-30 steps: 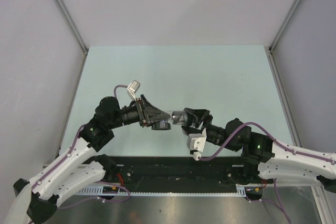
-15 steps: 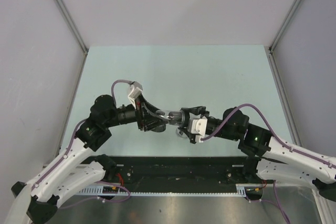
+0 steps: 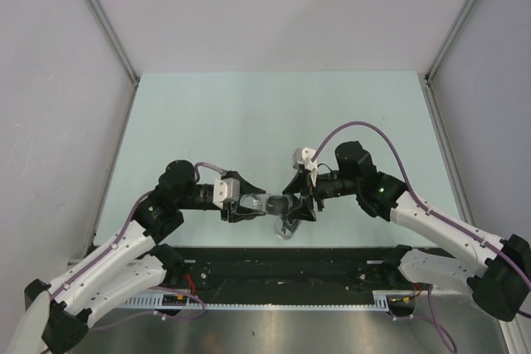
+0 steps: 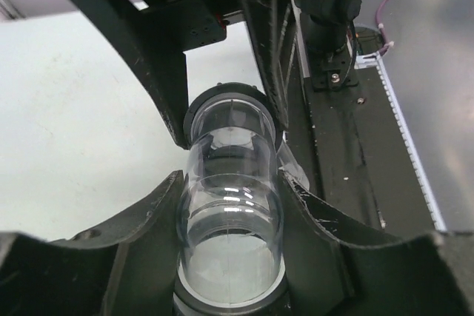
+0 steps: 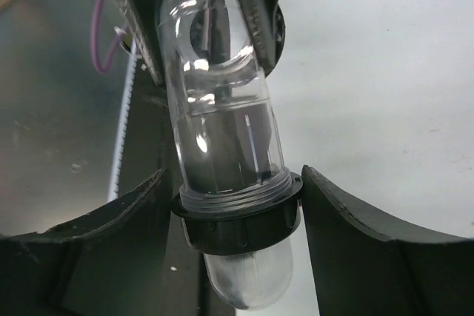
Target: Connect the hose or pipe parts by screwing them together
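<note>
— Pipe parts: where are they sitting at this moment?

— They are hanging in the air between the two arms, above the near edge of the table, roughly at its middle. The clear tube is lying lengthwise from one arm toward the other. The black ring is sitting around it at the right arm's end, and a rounded clear end is sticking out past the ring.

— What are the left fingers doing?

— The left fingers are gripping the clear tube, one pressing on each side of it, set narrow.

— And the right ones?

— The right fingers are flanking the black ring and lying against its rim on both sides, standing only slightly wider than the left pair. They are holding the ring.

— Is the ring sitting fully home on the tube?

— The observer is seeing the ring snug around the tube, but is not able to tell how far the thread is turned in.
</note>
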`<state>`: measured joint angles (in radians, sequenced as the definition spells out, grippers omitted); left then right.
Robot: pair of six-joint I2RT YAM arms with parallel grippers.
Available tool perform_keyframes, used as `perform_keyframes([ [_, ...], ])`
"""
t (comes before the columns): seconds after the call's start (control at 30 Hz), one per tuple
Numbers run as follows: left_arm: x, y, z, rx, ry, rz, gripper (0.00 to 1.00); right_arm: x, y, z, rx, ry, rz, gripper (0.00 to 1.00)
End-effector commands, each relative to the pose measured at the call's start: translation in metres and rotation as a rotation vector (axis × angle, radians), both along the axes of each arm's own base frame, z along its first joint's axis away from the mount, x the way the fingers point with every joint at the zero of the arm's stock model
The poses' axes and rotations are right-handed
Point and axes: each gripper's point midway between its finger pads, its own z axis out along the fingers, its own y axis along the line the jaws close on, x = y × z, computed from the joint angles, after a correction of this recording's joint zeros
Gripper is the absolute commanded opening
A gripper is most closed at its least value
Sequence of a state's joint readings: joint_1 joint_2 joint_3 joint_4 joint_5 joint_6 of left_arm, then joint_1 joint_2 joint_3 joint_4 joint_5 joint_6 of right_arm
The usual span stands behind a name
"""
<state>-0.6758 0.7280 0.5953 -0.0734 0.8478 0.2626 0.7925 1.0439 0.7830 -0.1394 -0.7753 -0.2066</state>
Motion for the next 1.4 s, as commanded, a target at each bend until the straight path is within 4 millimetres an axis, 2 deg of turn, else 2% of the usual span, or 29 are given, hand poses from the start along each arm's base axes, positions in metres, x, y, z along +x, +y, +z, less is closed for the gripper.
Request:
perform_keyframes([
  [0.0,0.022,-0.004,0.023,-0.056,-0.35,0.018,0.0,-0.023,0.004,0.064,0.182,0.122,0.085,0.38],
  [0.07,0.028,-0.005,0.024,-0.053,-0.304,0.054,0.0,-0.014,0.001,0.066,0.181,0.089,0.02,0.51],
  [0.1,0.028,-0.005,0.025,-0.054,-0.287,0.061,0.0,-0.013,-0.004,0.068,0.181,0.05,-0.001,0.63],
  [0.2,0.025,-0.006,0.033,-0.079,-0.201,0.079,0.0,0.004,-0.015,0.069,0.164,-0.059,-0.116,0.85],
  [0.23,0.022,-0.005,0.036,-0.096,-0.156,0.086,0.0,0.011,-0.023,0.077,0.175,-0.116,-0.182,0.86],
  [0.27,0.021,-0.004,0.04,-0.112,-0.136,0.095,0.0,0.014,-0.027,0.077,0.166,-0.138,-0.211,0.87],
  [0.3,0.023,-0.003,0.043,-0.125,-0.108,0.125,0.0,0.017,-0.032,0.081,0.17,-0.174,-0.237,0.92],
  [0.37,0.026,0.0,0.052,-0.167,0.017,0.196,0.0,0.029,-0.044,0.091,0.177,-0.263,-0.327,0.96],
  [0.4,0.035,0.004,0.054,-0.179,0.05,0.265,0.0,0.034,-0.05,0.093,0.173,-0.295,-0.368,0.96],
  [0.47,0.035,0.006,0.06,-0.224,0.211,0.329,0.0,0.034,-0.055,0.101,0.175,-0.4,-0.37,0.96],
  [0.53,0.04,0.008,0.064,-0.27,0.384,0.404,0.0,0.032,-0.056,0.099,0.163,-0.481,-0.361,0.96],
  [0.57,0.038,0.008,0.071,-0.294,0.436,0.413,0.0,0.031,-0.059,0.105,0.167,-0.567,-0.353,0.96],
  [0.63,0.031,0.006,0.079,-0.332,0.583,0.402,0.0,0.033,-0.06,0.101,0.151,-0.658,-0.368,0.97],
  [0.67,0.029,0.005,0.086,-0.351,0.623,0.395,0.0,0.027,-0.055,0.106,0.17,-0.745,-0.338,0.96],
  [0.7,0.027,0.005,0.089,-0.361,0.665,0.39,0.0,0.025,-0.059,0.112,0.188,-0.797,-0.351,0.96],
  [0.73,0.023,0.004,0.093,-0.377,0.746,0.384,0.0,0.021,-0.057,0.106,0.183,-0.828,-0.335,0.96],
  [0.77,0.021,0.004,0.098,-0.388,0.783,0.374,0.0,0.009,-0.05,0.113,0.226,-0.871,-0.298,0.96],
  [0.8,0.019,0.004,0.103,-0.401,0.822,0.37,0.0,0.008,-0.051,0.116,0.217,-0.941,-0.289,0.96],
  [0.93,0.008,0.0,0.109,-0.411,1.073,0.341,0.0,0.003,-0.041,0.102,0.152,-1.035,-0.261,0.95],
  [1.13,-0.005,0.002,0.116,-0.42,1.191,0.296,0.0,0.005,-0.027,0.091,0.074,-1.105,-0.261,0.94],
  [1.23,-0.013,0.001,0.119,-0.401,1.247,0.259,0.0,0.003,-0.022,0.093,0.084,-1.124,-0.254,0.86],
  [1.27,-0.016,0.001,0.12,-0.39,1.261,0.244,0.0,0.003,-0.02,0.091,0.08,-1.124,-0.248,0.78],
  [1.33,-0.022,0.0,0.122,-0.366,1.274,0.212,0.0,0.002,-0.018,0.09,0.08,-1.122,-0.242,0.67],
  [1.37,-0.024,0.0,0.124,-0.36,1.271,0.202,0.0,0.002,-0.017,0.088,0.075,-1.114,-0.24,0.57],
])
